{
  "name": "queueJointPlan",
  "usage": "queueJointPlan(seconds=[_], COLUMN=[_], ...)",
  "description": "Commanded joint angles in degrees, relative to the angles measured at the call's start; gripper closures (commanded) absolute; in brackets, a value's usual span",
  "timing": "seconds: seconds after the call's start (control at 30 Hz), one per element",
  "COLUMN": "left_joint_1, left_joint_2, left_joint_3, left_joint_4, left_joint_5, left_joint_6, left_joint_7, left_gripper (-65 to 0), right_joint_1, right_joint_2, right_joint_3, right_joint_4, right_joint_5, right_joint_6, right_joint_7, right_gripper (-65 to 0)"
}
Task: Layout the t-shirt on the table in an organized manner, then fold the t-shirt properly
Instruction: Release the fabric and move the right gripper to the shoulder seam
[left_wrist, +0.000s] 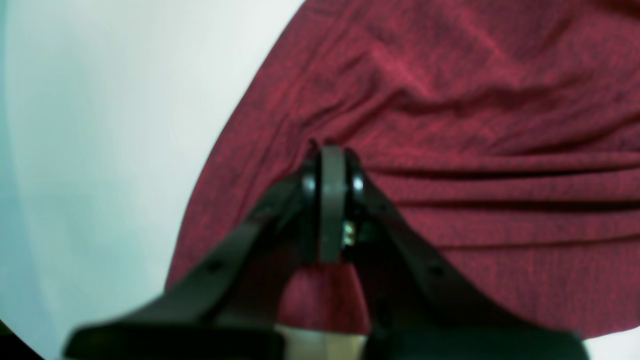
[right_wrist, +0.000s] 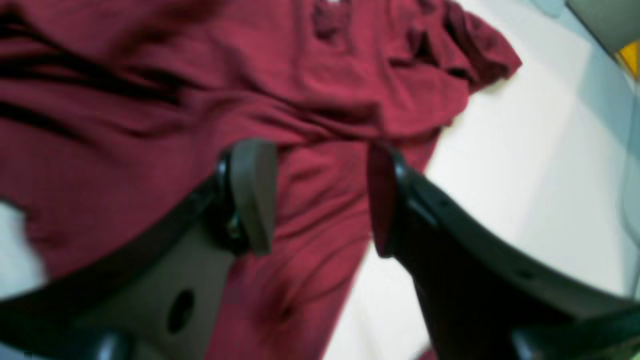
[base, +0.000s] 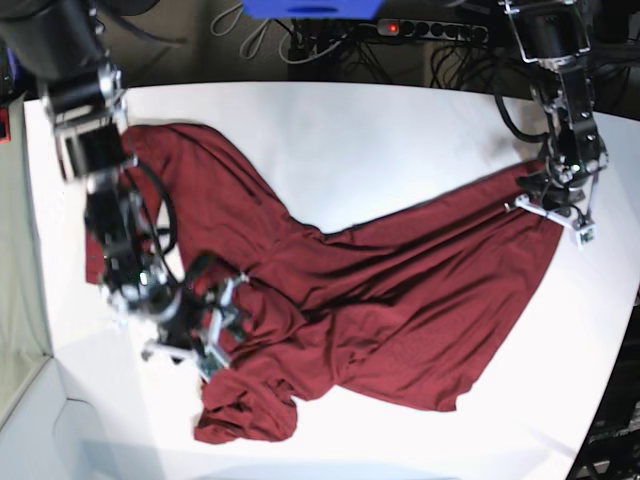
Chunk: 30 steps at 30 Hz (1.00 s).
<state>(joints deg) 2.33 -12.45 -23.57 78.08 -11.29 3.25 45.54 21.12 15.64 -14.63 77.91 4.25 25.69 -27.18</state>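
We see the t-shirt (base: 380, 290) crumpled across the table (base: 350, 130), its length running between our 2 grippers. Left gripper (left_wrist: 332, 155) is clamped on the cloth; right gripper (right_wrist: 320, 195) gapes just above the bunched end (holding nothing).

left hand (left_wrist: 332, 165): black curved fingers, grey flat pads, one brass-coloured screw behind the pads
right hand (right_wrist: 320, 197): black fingers, grey pad, oval hole in the grey finger base
arms: black segmented housings, black cables looped alongside, pale bracket at each wrist
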Motion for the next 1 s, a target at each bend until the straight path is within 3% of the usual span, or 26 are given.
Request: queueJointPlan(seconds=[0.0, 0.2, 0.5, 0.97], left_joint_1=[0.3, -1.6, -1.8, -2.6], left_joint_2=[0.2, 0.2, 0.2, 0.2], left_joint_3=[0.1, 0.1, 0.1, 0.1], left_joint_4=[-0.9, -0.9, -0.9, -0.9], left_joint_5=[0.3, 0.3, 0.3, 0.3], left_joint_6=[0.6, 0.6, 0.6, 0.6], left_joint_7=[5.3, 5.5, 5.4, 5.4], left_gripper=[0.0, 0.0, 0.0, 0.0], right_joint_1=[-0.6, -13.2, -20.7, -35.5], right_joint_2=[0.4, -4.7, -6.6, -4.6], right_joint_3=[2.5, 12.3, 18.5, 20.0], right_joint_4=[4.2, 11.9, 6.8, 7.1], right_joint_5=[0.3, 0.3, 0.3, 0.3], right_joint_6=[-0.4, -0.4, -0.4, -0.2], right_joint_7=[0.8, -1.9, -1.4, -1.3], right_gripper=[-24.8, -0.2, 0.0, 0.0])
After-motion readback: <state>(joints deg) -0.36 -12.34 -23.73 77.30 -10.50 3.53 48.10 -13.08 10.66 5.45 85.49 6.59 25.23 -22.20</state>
